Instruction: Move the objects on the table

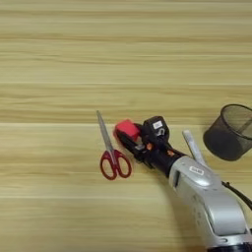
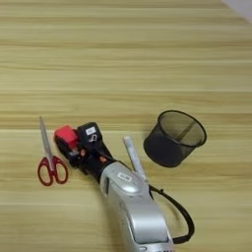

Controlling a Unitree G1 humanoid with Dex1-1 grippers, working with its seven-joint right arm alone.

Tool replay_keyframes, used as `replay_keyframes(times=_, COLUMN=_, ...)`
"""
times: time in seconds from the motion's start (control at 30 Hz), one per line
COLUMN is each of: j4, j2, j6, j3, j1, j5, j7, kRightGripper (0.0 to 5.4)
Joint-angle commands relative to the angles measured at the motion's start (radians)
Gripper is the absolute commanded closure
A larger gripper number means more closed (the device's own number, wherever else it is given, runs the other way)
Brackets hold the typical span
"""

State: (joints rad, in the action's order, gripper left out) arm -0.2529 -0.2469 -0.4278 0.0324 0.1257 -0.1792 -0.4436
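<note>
The bench of pale, streaked wood fills the left eye view and all but the top right corner of the right. The silver forearm comes up from the bottom edge, slanting up and to the left, and ends in the tool. The right eye view shows the forearm's whole width and a black cable looping off its right side; the left eye view cuts off part of the forearm at the right edge and shows only a short stretch of cable.

The black mesh cup, taken here as the landmark, stands upright. The right eye view shows it whole, with a dark rod-like thing leaning inside; the left eye view cuts it off at the right edge. Left of the cup, near it, lies the white-barrelled marker, its lower end hidden under the forearm.

Further left of the cup, beyond the marker, the tool closes its black fingers on the small red cube, the cube pressed between them low over the bench; whether it touches the wood cannot be told. Furthest left of the cup lie the red-handled scissors, blades shut and pointing away, just beside the cube but apart from it
</note>
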Motion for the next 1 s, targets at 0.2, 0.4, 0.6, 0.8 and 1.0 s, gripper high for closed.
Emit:
replay_keyframes(times=0.2, j4=-0.095, j2=-0.037, j6=0.009, j3=-0.029, j1=0.015, j5=0.004, j7=0.021, kRightGripper=3.14)
replay_keyframes(times=0.4, j4=-0.135, j2=-0.052, j6=-0.003, j3=-0.034, j1=0.06, j5=0.013, j7=0.025, kRightGripper=3.14)
replay_keyframes(times=0.6, j4=-0.156, j2=-0.066, j6=-0.009, j3=-0.051, j1=0.106, j5=0.021, j7=0.025, kRightGripper=3.14)
replay_keyframes(times=0.8, j4=-0.163, j2=-0.079, j6=-0.008, j3=-0.07, j1=0.141, j5=0.021, j7=0.02, kRightGripper=3.14)
replay_keyframes(times=1.0, j4=-0.161, j2=-0.082, j6=-0.004, j3=-0.08, j1=0.156, j5=0.021, j7=0.019, kRightGripper=3.15)
